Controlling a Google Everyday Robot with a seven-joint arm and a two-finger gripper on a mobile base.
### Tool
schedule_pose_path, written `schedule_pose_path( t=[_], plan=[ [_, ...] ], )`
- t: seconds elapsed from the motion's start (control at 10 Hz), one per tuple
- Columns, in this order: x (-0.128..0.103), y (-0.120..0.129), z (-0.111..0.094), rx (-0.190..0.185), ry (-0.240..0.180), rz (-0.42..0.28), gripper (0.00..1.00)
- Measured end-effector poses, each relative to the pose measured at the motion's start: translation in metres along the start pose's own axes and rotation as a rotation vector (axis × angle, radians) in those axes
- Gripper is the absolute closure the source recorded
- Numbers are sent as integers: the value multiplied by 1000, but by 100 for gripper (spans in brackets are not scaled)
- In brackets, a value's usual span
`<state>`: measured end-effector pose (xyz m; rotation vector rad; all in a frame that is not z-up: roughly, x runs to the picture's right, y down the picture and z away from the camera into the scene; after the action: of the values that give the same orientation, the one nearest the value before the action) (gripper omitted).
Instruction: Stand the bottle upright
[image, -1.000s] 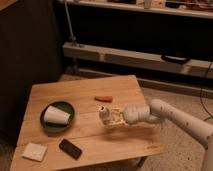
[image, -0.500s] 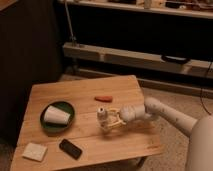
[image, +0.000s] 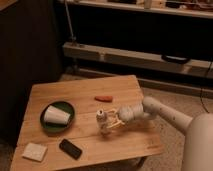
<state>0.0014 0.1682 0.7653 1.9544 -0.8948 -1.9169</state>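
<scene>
The bottle (image: 102, 121) now stands close to upright on the tabletop (image: 125, 90), near the middle toward the front, its whitish neck pointing up; a moment ago it sat a touch further right and looked more tilted, so I'd say the standing-up is nearly finished and only the letting go is left. The pincer (image: 112, 121) is right beside it on the right, its pale fingers (image: 114, 113) spread around the bottle's body and seemingly still pinching it, though I cannot be sure of firm contact. Behind lies a small orange carrot (image: 103, 98). Off to the left a white cup (image: 56, 115) lies on a green plate (image: 46, 123), with a black phone (image: 70, 148) and a pale sponge (image: 34, 151) near the front edge.
</scene>
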Motion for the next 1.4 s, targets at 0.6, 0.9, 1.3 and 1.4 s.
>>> schedule_pose_path(
  t=[0.6, 0.9, 1.3, 1.4],
  plan=[
    [-6, 1, 0, 16, -22, 42, 43],
    [-7, 2, -1, 8, -43, 56, 37],
    [-9, 3, -5, -14, -79, 56, 37],
    [-10, 3, -6, -19, -85, 58, 37]
  ],
)
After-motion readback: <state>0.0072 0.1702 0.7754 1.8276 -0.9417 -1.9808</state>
